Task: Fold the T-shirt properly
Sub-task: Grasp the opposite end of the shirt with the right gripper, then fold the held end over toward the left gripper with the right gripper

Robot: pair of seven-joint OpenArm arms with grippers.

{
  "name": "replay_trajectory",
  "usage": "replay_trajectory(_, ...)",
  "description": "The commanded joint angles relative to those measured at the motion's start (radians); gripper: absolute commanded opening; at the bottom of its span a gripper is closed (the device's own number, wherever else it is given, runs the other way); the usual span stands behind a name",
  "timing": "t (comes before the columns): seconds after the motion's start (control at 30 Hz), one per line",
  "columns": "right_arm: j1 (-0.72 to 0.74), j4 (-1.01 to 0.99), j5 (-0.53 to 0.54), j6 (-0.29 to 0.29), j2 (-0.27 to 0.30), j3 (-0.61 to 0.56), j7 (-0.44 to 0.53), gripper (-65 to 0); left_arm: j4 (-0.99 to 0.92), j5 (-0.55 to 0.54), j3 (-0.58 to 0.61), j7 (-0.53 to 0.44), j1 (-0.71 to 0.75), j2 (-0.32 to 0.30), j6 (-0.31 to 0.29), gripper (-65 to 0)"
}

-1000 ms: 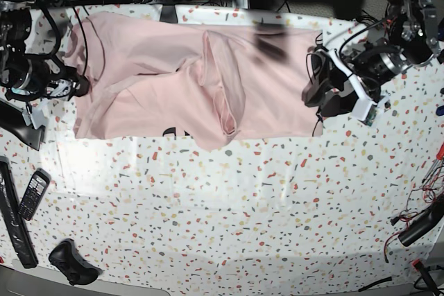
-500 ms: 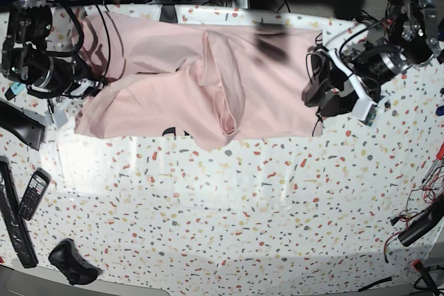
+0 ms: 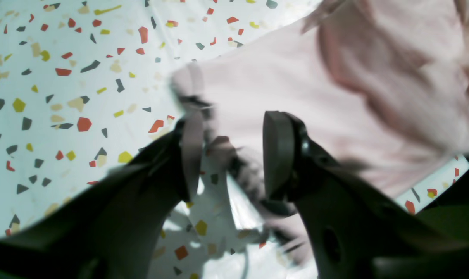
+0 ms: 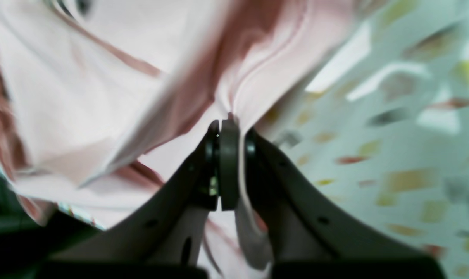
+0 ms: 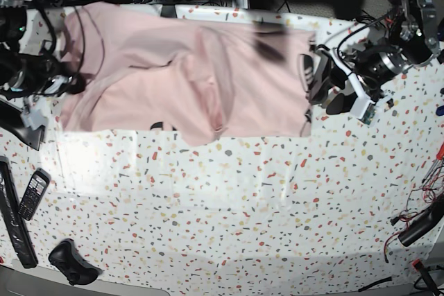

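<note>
Since half a second ago the T-shirt [image 5: 187, 81] has shifted toward the scene's left and lifted a little, its near hem now higher on the speckled table [image 5: 229, 213] and its left part raised and blurred. It lies spread across the far half of the table, rumpled, with a thick fold running down its middle. On the scene's left, the right gripper [image 4: 228, 166] has its fingers pressed together on a pinch of the pink cloth. On the scene's right, the left gripper [image 3: 228, 155] has its fingers parted, astride the shirt's edge, gripping nothing that can be made out. The cloth looks light, soft and limp, likely to sag and bunch, so holds belong at hems, corners or sleeve seams.
</note>
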Motion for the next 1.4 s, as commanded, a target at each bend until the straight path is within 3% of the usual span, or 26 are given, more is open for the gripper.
replay_trajectory(0.0,0.014,0.041,0.020,0.005,0.021,0.017,0.013,-65.0,0.017,-0.017,-0.003,-0.023,-0.005,-0.006,-0.006,-40.3)
replay_trajectory(0.2,-0.005,0.244,0.029,0.003,-0.020,0.021,0.009,-65.0,0.017,-0.016,-0.003,-0.022,-0.005,-0.006,-0.006,-40.3)
replay_trajectory(0.33,-0.005,0.407,0.099,0.004,-0.104,0.016,0.008,-65.0,0.017,-0.016,-0.003,-0.022,0.013,-0.006,-0.006,-40.3)
replay_trajectory(0.47,-0.010,0.528,0.095,0.004,-0.209,-0.023,0.008,-65.0,0.017,-0.016,-0.003,-0.023,0.059,-0.006,-0.006,-40.3)
replay_trajectory(0.63,-0.010,0.583,0.095,0.003,-0.320,-0.136,0.008,-65.0,0.016,-0.016,-0.003,-0.023,0.104,-0.006,-0.006,-40.3)
replay_trajectory(0.9,-0.007,0.587,0.087,0.004,-0.451,-0.394,0.008,-65.0,0.016,-0.016,-0.002,-0.046,0.164,-0.005,-0.006,-40.3)
replay_trajectory(1.17,0.013,0.587,-0.130,0.004,-0.616,-0.597,0.047,-65.0,-0.089,-0.020,0.003,-0.080,0.159,0.021,-0.006,-40.3)
replay_trajectory(1.27,0.013,0.584,-0.287,0.003,-0.677,-0.650,0.105,-65.0,-0.142,-0.020,0.017,-0.094,0.156,0.022,-0.006,-40.3)
replay_trajectory(1.37,0.018,0.556,-0.352,0.002,-0.703,-0.684,0.169,-65.0,-0.162,-0.020,0.029,-0.101,0.155,0.022,-0.006,-40.3)
